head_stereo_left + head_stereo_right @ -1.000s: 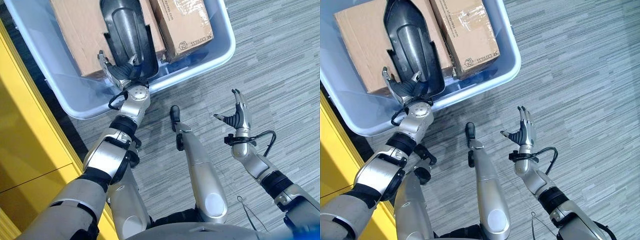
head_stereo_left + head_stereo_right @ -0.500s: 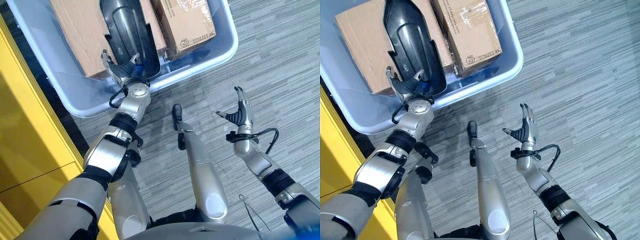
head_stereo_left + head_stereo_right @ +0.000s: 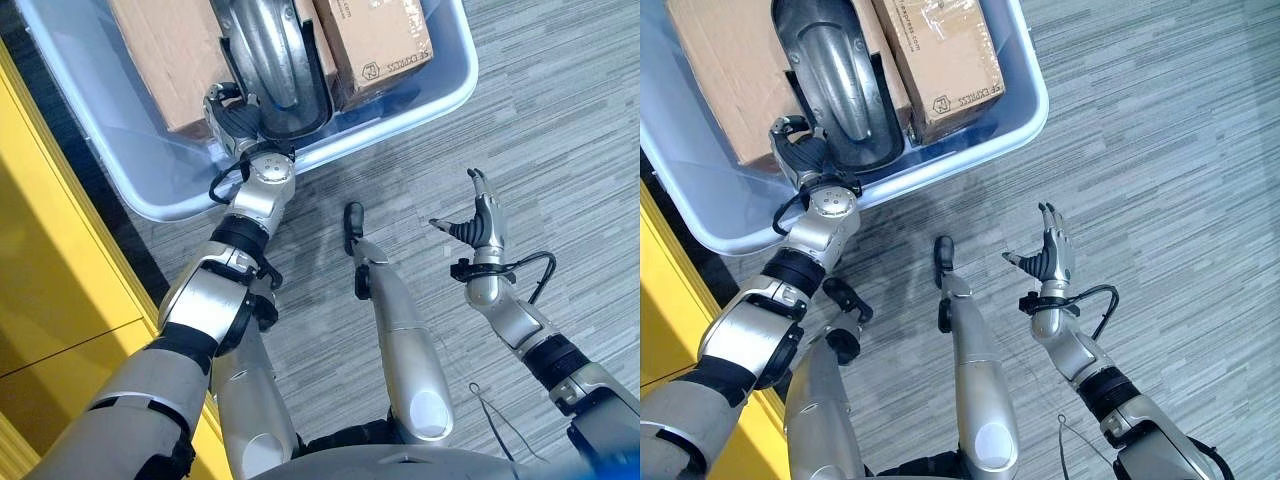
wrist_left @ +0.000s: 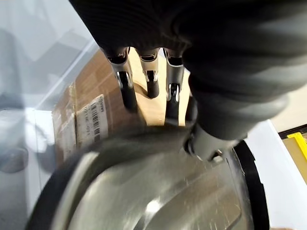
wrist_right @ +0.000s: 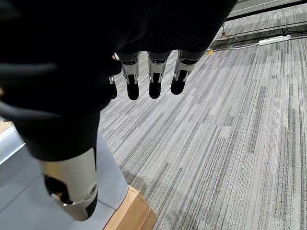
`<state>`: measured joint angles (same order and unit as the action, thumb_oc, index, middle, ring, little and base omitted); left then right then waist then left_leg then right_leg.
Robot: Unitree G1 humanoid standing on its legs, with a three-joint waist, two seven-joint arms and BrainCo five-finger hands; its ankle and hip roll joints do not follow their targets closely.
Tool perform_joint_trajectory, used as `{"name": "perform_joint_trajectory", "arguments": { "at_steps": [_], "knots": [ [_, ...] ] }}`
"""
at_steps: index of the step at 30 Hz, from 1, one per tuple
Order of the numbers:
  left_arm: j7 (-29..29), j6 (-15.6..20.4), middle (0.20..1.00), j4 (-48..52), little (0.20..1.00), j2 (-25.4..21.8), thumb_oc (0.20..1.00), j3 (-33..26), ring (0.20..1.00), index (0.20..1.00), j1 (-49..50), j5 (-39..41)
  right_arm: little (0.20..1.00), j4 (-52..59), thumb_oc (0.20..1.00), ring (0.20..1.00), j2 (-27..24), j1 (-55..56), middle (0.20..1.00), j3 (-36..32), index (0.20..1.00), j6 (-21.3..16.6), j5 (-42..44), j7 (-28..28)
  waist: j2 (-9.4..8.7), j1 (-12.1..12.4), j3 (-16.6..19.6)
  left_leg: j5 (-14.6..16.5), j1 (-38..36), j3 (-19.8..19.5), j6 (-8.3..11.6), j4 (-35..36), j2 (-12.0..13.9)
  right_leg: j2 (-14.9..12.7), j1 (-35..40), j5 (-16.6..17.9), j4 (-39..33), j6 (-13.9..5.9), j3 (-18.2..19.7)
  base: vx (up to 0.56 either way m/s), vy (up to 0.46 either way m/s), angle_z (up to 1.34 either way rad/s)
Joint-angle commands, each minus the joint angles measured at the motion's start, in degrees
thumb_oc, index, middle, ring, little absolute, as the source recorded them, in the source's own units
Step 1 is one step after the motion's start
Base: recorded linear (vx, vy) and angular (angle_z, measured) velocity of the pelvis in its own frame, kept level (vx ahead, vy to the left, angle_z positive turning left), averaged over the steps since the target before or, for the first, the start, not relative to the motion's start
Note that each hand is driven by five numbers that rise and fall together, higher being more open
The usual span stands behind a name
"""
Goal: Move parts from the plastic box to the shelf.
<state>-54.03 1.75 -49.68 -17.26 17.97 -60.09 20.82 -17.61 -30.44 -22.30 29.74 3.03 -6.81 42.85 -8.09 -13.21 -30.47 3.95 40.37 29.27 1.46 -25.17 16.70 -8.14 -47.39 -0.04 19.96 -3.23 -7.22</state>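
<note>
Fingers of the left hand (image 3: 238, 120) curl round the dark part (image 3: 275, 55) inside the plastic box (image 3: 440, 95); right hand (image 3: 482, 222) spread wide, empty; nothing shelved yet, I think.

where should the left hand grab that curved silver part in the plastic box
Probably by its near rim, coming from the robot's side, thumb inside the hollow and fingers over the dark outer edge. The curved silver part lies lengthwise on top of the larger cardboard box, and its near end is free. The left hand is already curled on that rim.

Grey striped carpet floor (image 3: 560, 110), a yellow panel (image 3: 50, 290) along one side (glossy, seamed).
</note>
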Motion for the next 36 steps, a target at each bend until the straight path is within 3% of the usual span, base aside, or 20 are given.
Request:
{"name": "perform_joint_trajectory", "arguments": {
  "at_steps": [1, 3, 12, 18, 23, 24, 25, 36],
  "knots": [
    [8.55, -4.98, 0.2, -13.13, 0.2, 1.55, 0.2, 3.01, 0.2, 0.2, 7.87, 1.85, 1.0, 3.48, 1.0, 1.0, -2.32, 0.74, 1.0, -1.11, 1.0, 0.32, 1.11, 0.99, -1.47, -3.19, 0.68, 2.89, 3.23, -4.41, 4.07, -8.94, 3.67, -0.43, -1.1, -0.25, 6.18, -1.2, -2.7, 0.0, -0.042, -0.12],
    [9.99, -6.26, 0.2, -13.69, 0.2, 1.29, 0.2, 3.01, 0.2, 0.2, 7.88, -0.59, 1.0, 3.73, 1.0, 1.0, -2.19, 0.74, 1.0, -1.21, 1.0, 0.83, 1.62, 1.16, -1.61, -3.11, 0.68, 2.75, 4.01, -4.72, 4.27, -9.04, 3.69, -0.47, -1.75, -0.03, 6.23, -1.23, -2.84, 0.01, -0.049, -0.01],
    [4.13, -7.83, 0.2, -16.8, 0.2, 0.58, 0.2, 0.54, 0.2, 0.2, 7.18, 4.22, 1.0, 3.19, 1.0, 1.0, -1.84, 0.41, 1.0, -0.41, 1.0, 0.75, 3.07, 1.76, -2.41, -3.24, 0.68, 2.97, 5.71, -5.63, 4.49, -9.87, 3.69, -0.12, -3.07, 0.22, 6.41, -1.17, -2.93, 0.0, -0.036, -0.08],
    [3.06, -5.31, 0.2, -17.7, 0.2, 0.54, 0.2, -0.53, 0.2, 0.2, 7.56, 4.28, 1.0, 3.23, 1.0, 1.0, -1.77, 0.96, 1.0, 0.32, 1.0, -0.45, 3.65, 2.65, -2.92, -3.18, 0.68, 2.97, 6.43, -6.09, 4.62, -10.2, 4.07, -0.12, -3.63, 0.28, 6.53, -1.1, -3.28, 0.0, -0.036, 0.05],
    [4.58, -5.37, 0.2, -16.89, 0.2, 1.11, 0.2, -0.36, 0.2, 0.2, 7.57, 4.44, 1.0, 3.33, 1.0, 1.0, -1.53, 0.82, 1.0, 0.63, 1.0, -0.11, 3.45, 2.66, -2.91, -3.06, 0.68, 2.94, 6.5, -6.16, 4.63, -10.34, 4.19, -0.12, -3.7, 0.13, 6.86, -1.01, -3.43, 0.0, 0.0, 0.0],
    [4.15, -5.31, 0.796, -16.73, 0.796, 1.33, 0.796, -0.31, 0.796, 0.796, 7.56, 4.51, 1.0, 3.32, 1.0, 1.0, -1.53, 0.75, 1.0, 0.6, 1.0, -0.08, 3.53, 2.61, -2.92, -3.04, 0.68, 2.93, 6.54, -6.19, 4.63, -10.41, 4.21, -0.13, -3.72, 0.13, 6.94, -1.0, -3.49, 0.0, 0.0, 0.0],
    [4.33, -4.9, 1.0, -16.66, 1.0, 1.41, 1.0, -0.28, 1.0, 1.0, 7.6, 5.0, 1.0, 3.4, 1.0, 1.0, -1.48, 0.67, 1.0, 0.54, 1.0, 0.1, 3.54, 2.43, -2.92, -3.07, 0.68, 3.01, 6.44, -6.19, 4.58, -10.47, 4.23, -0.1, -3.68, 0.07, 7.07, -0.99, -3.51, 0.0, 0.0, 0.0],
    [4.66, -4.87, 1.0, -14.84, 1.0, 2.32, 1.0, 0.39, 1.0, 1.0, 7.46, 4.23, 1.0, 3.46, 1.0, 1.0, -1.34, 0.67, 1.0, 0.61, 1.0, 0.42, 3.26, 1.79, -2.55, -3.06, 0.68, 3.2, 5.96, -5.97, 4.43, -10.5, 4.25, -0.31, -3.49, -0.33, 7.63, -0.96, -3.4, 0.0, 0.0, 0.0]
  ]
}}
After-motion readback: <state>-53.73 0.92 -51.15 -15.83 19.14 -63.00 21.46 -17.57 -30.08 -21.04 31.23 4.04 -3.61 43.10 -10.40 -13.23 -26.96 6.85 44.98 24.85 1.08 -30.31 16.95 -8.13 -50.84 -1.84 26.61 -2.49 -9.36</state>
